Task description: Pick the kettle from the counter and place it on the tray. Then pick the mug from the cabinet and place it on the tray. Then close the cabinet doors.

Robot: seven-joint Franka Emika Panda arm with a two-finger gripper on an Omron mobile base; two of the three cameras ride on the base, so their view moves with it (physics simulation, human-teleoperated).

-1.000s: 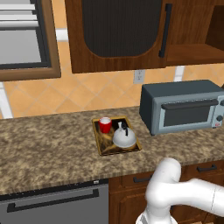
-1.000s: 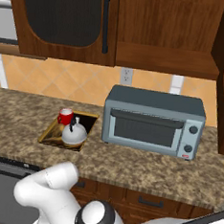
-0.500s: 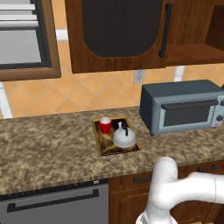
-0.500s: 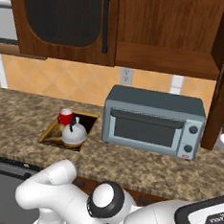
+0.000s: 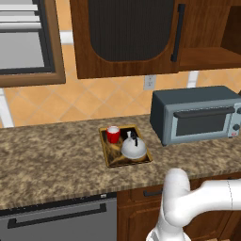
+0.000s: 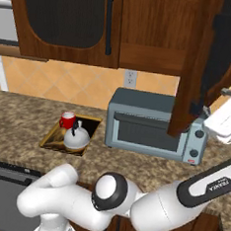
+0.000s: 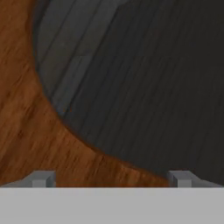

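Kettle and mug sit on the tray, left of the toaster oven. One cabinet door remains ajar; spread pincer faces its panel, holding nothing.

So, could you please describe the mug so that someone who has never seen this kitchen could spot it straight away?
Find the grey toaster oven on the granite counter; just to its left lies a small dark tray with a gold rim. The mug stands on the tray's back corner, beside the kettle. It is the small red cylinder, whereas the kettle is a wider silver dome with a black handle.
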